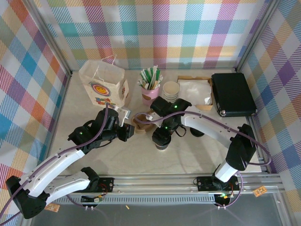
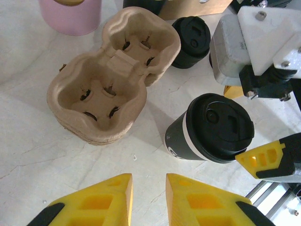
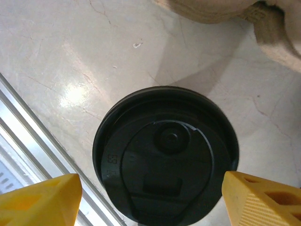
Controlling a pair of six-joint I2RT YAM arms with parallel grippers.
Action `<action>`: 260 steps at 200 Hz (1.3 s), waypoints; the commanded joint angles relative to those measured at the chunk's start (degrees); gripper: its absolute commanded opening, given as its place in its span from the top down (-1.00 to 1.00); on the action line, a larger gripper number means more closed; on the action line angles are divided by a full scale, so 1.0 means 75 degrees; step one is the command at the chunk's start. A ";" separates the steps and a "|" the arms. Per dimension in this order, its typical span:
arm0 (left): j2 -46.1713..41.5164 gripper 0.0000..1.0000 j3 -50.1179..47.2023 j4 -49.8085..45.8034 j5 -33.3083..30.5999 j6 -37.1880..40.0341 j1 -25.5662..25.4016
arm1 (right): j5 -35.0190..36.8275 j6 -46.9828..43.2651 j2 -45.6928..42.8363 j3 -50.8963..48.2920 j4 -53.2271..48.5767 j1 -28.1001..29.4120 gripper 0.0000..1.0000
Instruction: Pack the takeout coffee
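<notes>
I see the takeout coffee (image 2: 214, 127) upright a short way from the pulp carrier (image 2: 101, 101), outside its wells, my right gripper (image 3: 150, 188) spread wide astride it, seemingly not touching, my left gripper (image 2: 149, 183) near the carrier, barely parted and empty.

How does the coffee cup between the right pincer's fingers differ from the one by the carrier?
Pincer cup sits between the right pincer's open fingers; carrier-side cup stands free. Pincer cup is apart from the carrier; the other stands right beside it. Both upright, black-lidded, on the table.
</notes>
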 commanded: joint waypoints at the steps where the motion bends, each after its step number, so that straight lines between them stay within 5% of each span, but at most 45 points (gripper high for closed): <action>1: -0.0087 0.50 -0.0106 -0.0019 -0.0087 0.0007 0.0115 | 0.0155 -0.0242 0.0124 0.0284 -0.0175 0.0061 -0.56; 54: 0.0275 0.52 -0.0140 0.0113 0.0163 -0.0131 0.0110 | 0.0089 0.0373 -0.0110 0.0402 -0.0114 0.0017 -0.56; 104: 0.1651 0.39 -0.0263 0.1522 0.2326 -0.0577 0.0151 | -0.1372 0.2435 -0.1268 -0.0893 0.1038 -0.0872 -0.31; 149: 0.2796 0.31 -0.0169 0.2217 0.3445 -0.0619 0.0221 | -0.1392 0.2883 -0.1175 -0.1049 0.0803 -0.0961 -0.28; 182: 0.3169 0.33 -0.0268 0.2591 0.3816 -0.0786 0.0286 | -0.1705 0.3336 -0.1422 -0.1469 0.0982 -0.1187 -0.14; 260: 0.3442 0.42 -0.0435 0.2802 0.4319 -0.0851 0.0351 | -0.2063 0.3708 -0.1292 -0.1692 0.1344 -0.1287 -0.21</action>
